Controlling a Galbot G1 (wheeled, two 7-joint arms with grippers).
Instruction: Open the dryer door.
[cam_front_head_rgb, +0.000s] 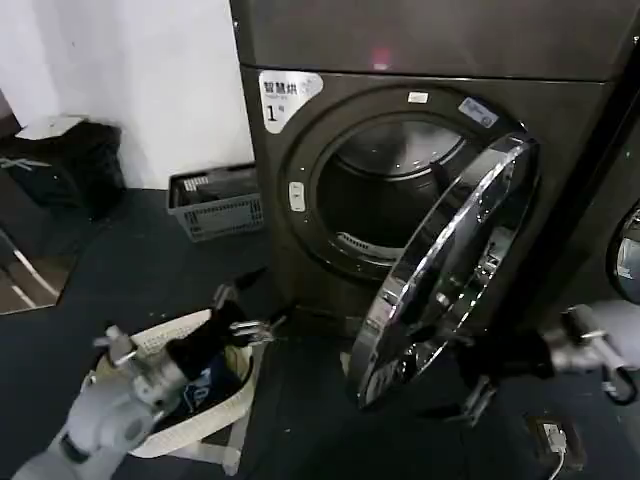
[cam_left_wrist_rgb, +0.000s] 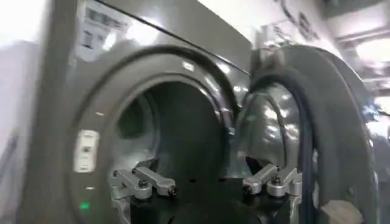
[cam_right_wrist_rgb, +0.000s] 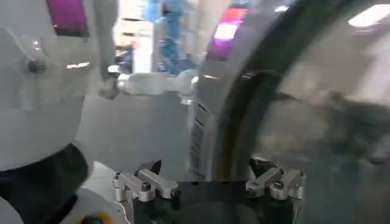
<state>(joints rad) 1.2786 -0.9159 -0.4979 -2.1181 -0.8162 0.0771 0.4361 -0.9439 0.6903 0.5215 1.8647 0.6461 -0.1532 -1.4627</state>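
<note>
Dryer door (cam_front_head_rgb: 455, 270): wide mirror-bright chrome rim, glossy and smooth; its inner side, just beyond the left gripper's (cam_left_wrist_rgb: 207, 182) fingers (cam_left_wrist_rgb: 155, 181), is matt dark grey. The fingers look like bare brushed metal, and the drum opening (cam_front_head_rgb: 385, 195) ahead of them is ringed in satin grey metal.
</note>
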